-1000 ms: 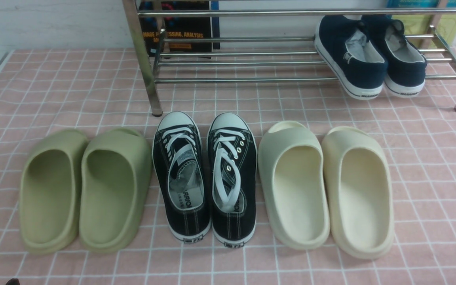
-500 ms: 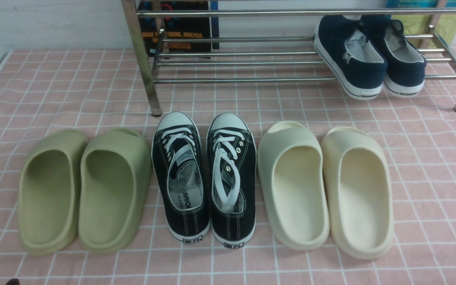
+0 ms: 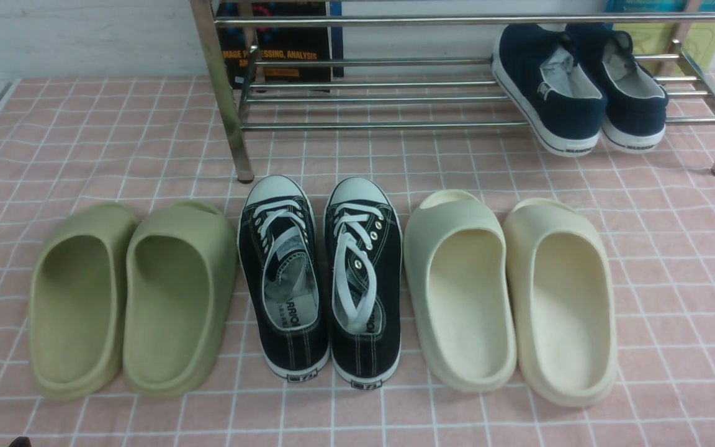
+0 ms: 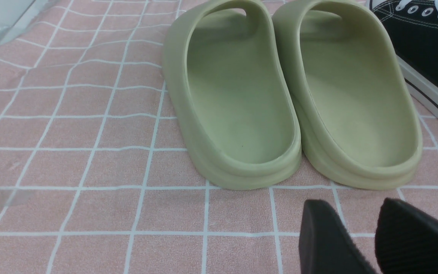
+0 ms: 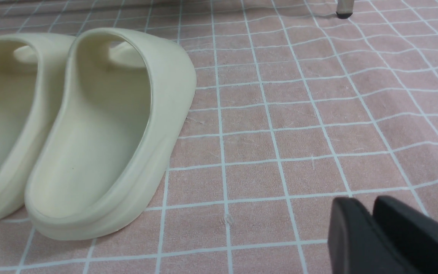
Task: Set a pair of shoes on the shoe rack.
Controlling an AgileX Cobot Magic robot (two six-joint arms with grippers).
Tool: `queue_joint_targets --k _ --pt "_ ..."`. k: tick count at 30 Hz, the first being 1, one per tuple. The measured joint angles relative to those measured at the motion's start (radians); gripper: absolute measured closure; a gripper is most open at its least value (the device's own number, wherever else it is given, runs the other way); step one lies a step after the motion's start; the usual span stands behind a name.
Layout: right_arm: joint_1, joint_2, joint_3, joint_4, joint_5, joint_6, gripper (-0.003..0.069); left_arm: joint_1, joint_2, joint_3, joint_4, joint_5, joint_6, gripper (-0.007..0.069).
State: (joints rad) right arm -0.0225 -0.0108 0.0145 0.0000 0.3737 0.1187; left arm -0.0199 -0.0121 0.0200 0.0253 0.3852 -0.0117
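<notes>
Between the earlier front views and this one nothing on the bench [image 3: 674, 261] shifts: the pair of shoes [image 3: 578, 87] holds the same place on the shoe rack [image 3: 370, 99], and only the logged right finger gap widens slightly. The pair rests on the lower bars at the right end of the shoe rack, toes toward the back, heels overhanging the front bar and tilted down toward the bench. Handling judgement: canvas uppers are light and soft and will collapse under a pinch, while the white rubber soles are stiffer and grippy; the firm heel collar or the sole edge at the heel is the likely best hold if repositioning is needed. With the heels overhanging, a nudge could tip a shoe off the front bar. Both arms are withdrawn low over the bench, well apart from the shoe rack. The left gripper [image 4: 371, 236] sits just beside the heels of the green slides [image 4: 291, 95], its fingers [image 4: 325, 243] parted with a visible gap and holding nothing. The right gripper [image 5: 373, 232] sits near the heel of the cream slides [image 5: 101, 129], its fingers [image 5: 356, 239] nearly together with only a narrow slit, holding nothing.
</notes>
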Motion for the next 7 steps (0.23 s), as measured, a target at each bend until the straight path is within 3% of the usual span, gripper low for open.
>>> queue_joint_targets --k 7 --pt "0.000 0.000 0.000 0.000 0.000 0.000 0.0547 0.000 0.000 0.000 0.000 0.000 0.000 0.0384"
